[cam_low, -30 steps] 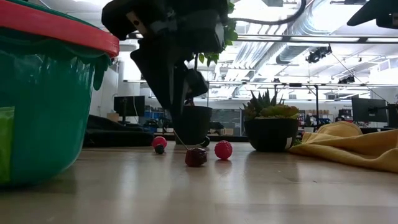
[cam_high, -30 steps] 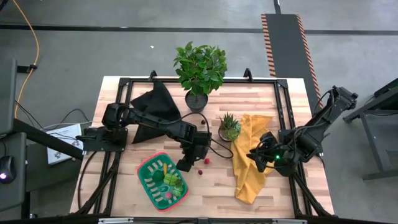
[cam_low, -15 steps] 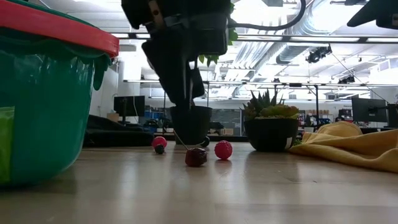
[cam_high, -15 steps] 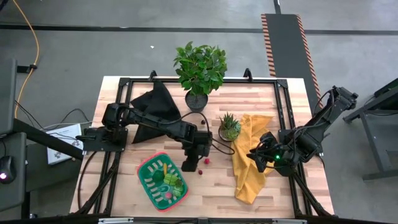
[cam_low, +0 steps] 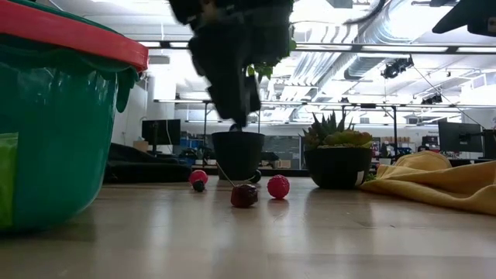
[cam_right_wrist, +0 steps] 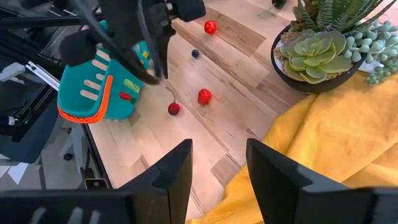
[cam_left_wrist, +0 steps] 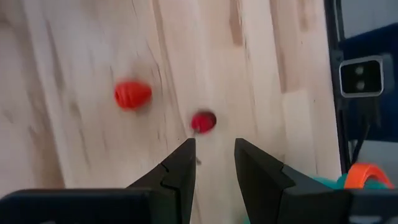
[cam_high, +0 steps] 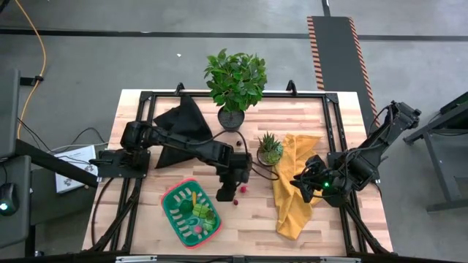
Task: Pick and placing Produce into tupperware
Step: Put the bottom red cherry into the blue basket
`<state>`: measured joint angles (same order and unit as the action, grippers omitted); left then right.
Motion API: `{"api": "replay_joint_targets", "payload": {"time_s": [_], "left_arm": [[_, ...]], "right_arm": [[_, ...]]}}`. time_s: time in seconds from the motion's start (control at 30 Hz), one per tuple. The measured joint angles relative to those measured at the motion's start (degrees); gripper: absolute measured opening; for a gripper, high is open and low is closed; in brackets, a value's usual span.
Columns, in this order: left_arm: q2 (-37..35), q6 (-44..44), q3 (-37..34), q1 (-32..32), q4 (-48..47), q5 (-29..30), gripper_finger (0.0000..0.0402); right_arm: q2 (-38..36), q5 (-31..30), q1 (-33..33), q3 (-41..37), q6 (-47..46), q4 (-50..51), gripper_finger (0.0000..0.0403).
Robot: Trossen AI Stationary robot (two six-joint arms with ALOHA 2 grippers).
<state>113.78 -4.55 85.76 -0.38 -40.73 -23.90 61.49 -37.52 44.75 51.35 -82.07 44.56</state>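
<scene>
Tupperware (cam_high: 191, 212) at front left of table (cam_high: 241, 226), green with red rim, some produce inside. Just behind and to its right, left gripper (cam_high: 226, 191) raised above wood, fingers (cam_left_wrist: 180, 171) apart, holding nothing. Dark cherry (cam_low: 244, 195) on bare table beside it, near tupperware's right edge. Strawberry (cam_high: 243, 189) just beyond cherry. Farther back, red ball (cam_right_wrist: 210, 27) and small dark berry (cam_right_wrist: 195, 53). Succulent (cam_high: 270, 148) behind these. Right gripper (cam_high: 298, 182) over yellow cloth (cam_high: 294, 186), fingers (cam_right_wrist: 171, 171) parted, empty.
</scene>
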Motion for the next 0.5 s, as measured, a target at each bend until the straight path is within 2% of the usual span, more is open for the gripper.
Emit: {"api": "replay_joint_targets", "payload": {"time_s": [0.23, 0.5], "left_arm": [[0.12, 0.24, 3.56, 0.03, 0.03, 1.03, 0.0099], [4.26, 0.3, 3.9, -0.04, -2.85, -0.35, 0.0099]], "right_arm": [[-1.03, -0.27, 1.05, 0.0, -0.4, 1.24, 0.0142], [-5.09, -6.01, 4.81, -0.02, -3.31, 4.13, 0.0142]]}}
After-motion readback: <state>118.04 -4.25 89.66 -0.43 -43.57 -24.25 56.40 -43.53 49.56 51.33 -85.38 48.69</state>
